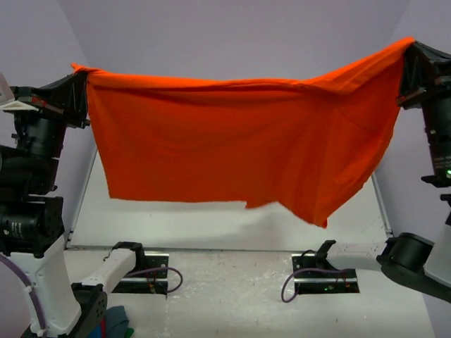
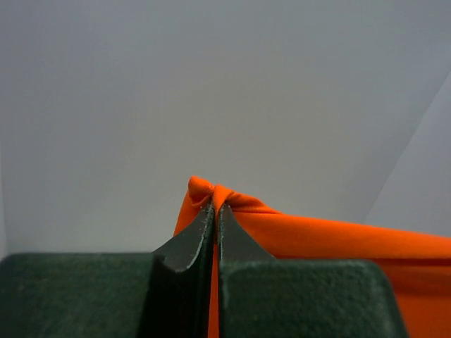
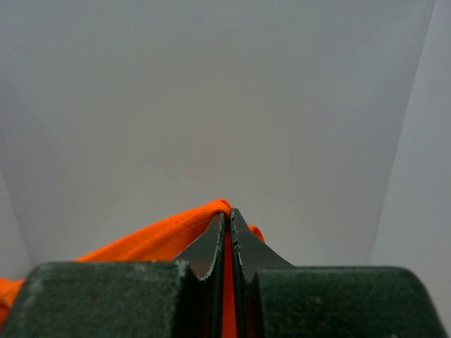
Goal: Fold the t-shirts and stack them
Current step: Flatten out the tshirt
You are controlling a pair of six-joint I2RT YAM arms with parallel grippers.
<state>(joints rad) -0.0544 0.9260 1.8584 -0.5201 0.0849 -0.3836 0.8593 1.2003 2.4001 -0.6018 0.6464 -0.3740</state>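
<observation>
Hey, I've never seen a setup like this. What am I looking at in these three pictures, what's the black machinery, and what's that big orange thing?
The black machinery is two robot arms, a left arm and a right arm, bolted at the near edge of a white table. The wide picture comes from a fixed camera above and behind them. The other two come from a small camera on each wrist, looking along that arm's dark fingers. The orange thing is a t-shirt. The left claw is shut on one end of its upper edge and the right claw on the other, so it hangs spread out between them.
</observation>
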